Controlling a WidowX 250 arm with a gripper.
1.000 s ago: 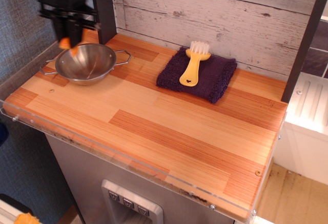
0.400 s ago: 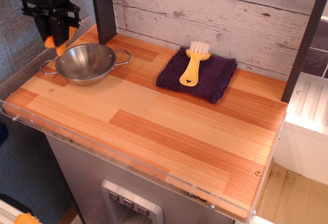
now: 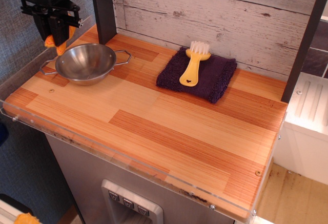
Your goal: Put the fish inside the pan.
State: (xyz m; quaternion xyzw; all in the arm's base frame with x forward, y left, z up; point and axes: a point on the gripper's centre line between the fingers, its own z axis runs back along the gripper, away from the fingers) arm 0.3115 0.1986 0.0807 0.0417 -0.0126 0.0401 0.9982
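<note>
Fish (image 3: pixel 50 43), orange-yellow, hangs clamped between our gripper (image 3: pixel 53 35) fingers at the upper left, its lower end showing below the black fingers and more of it beside the right finger. We hold it above and just left of the far rim of the pan (image 3: pixel 85 63), not yet over the bowl's middle. Compared with the frame a fraction of a second earlier, our gripper sits almost in the same place, shifted very slightly up and left; one second ago it was farther right, directly over the pan. The stainless pan rests on the wooden countertop (image 3: pixel 154 126) at the left, its two wire handles pointing sideways, unchanged. Well apart to the right, a yellow brush (image 3: pixel 194 64) with white bristles lies on a dark purple cloth (image 3: pixel 215 78), both unmoved.
</note>
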